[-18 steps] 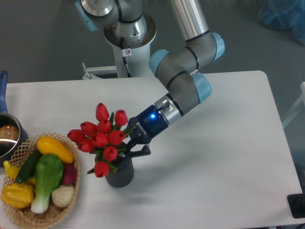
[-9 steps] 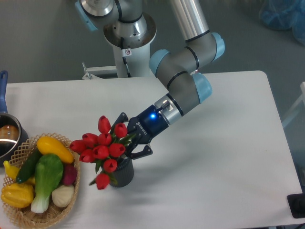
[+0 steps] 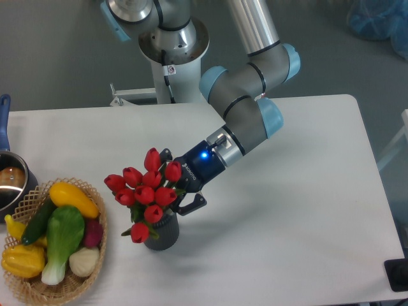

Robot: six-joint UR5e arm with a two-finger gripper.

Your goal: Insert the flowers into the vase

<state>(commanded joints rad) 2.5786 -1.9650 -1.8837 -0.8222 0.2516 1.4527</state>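
So the flowers (image 3: 145, 190) are sitting in the vase (image 3: 160, 231) at this point, stems down inside the mouth and the heads fanning out above and to the left of it. It's a bunch of bright red tulip buds, roughly ten, packed close together with bits of green leaf and stem poking between them. The bunch is clearly wider than the vase, and one bud droops low on the left side, hanging just past the rim. The vase itself is small, dark grey, cylindrical, and stands upright on the white surface (image 3: 299, 210), a bit left of middle and toward the near edge.

The tool (image 3: 176, 182) is right behind the bunch on its right side, coming in at a slant from the upper right. Its fingers are spread wide, one black finger (image 3: 167, 153) showing above the top buds and the other just right of the vase mouth. They don't look clamped on anything, though the buds hide part of the gap.

Off to the left, near the surface's corner, there's a woven wicker basket (image 3: 97, 255) full of toy vegetables (image 3: 60, 236), yellow and green ones. A metal pot (image 3: 9, 182) with a blue handle sits at the far left edge.
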